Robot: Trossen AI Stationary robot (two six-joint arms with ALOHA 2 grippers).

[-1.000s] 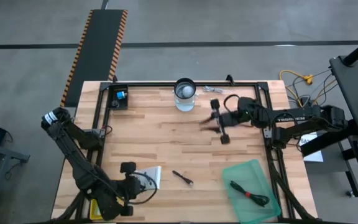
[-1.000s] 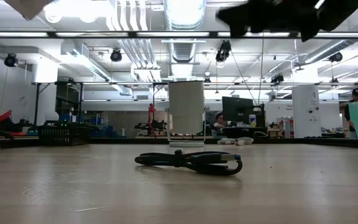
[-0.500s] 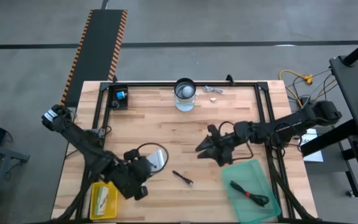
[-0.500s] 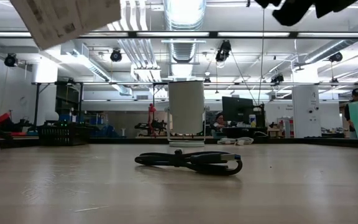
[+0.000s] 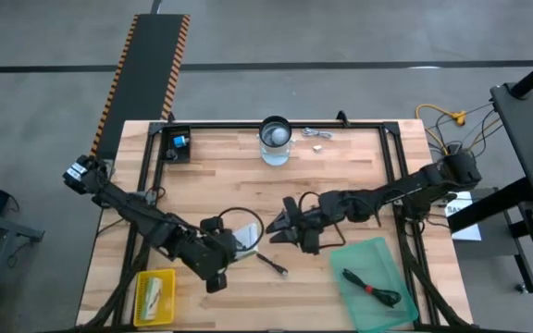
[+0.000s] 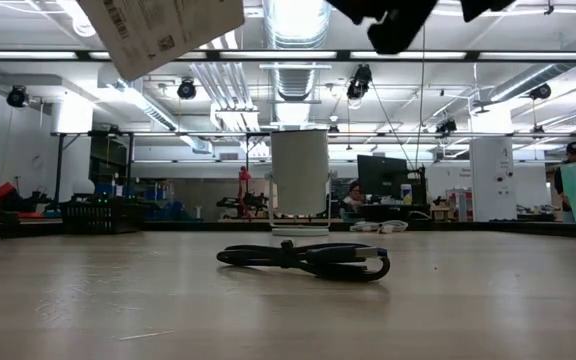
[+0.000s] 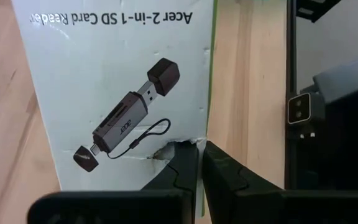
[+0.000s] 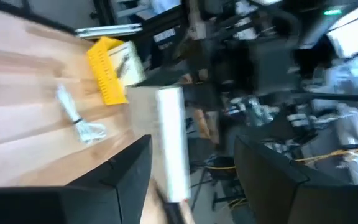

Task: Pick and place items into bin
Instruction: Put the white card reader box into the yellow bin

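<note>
Holding a white packet (image 7: 120,87) pinched shut at its edge, the left gripper (image 5: 218,264) hovers above the table's middle, and the right gripper (image 5: 283,225), fingers spread and empty, faces it from the other side, with the packet (image 5: 244,237) between the two. The green bin (image 5: 378,252) lies toward the table's right front, past the right gripper, so the right arm is much the nearer to it and a hand-over looks likely. The packet's flat face tilts up toward the right gripper, so the right fingers would best close on the free edge. On the table just beside them a small bundled black cable (image 5: 271,264) lies slantwise; another black cable (image 5: 371,289) is already in the bin
</note>
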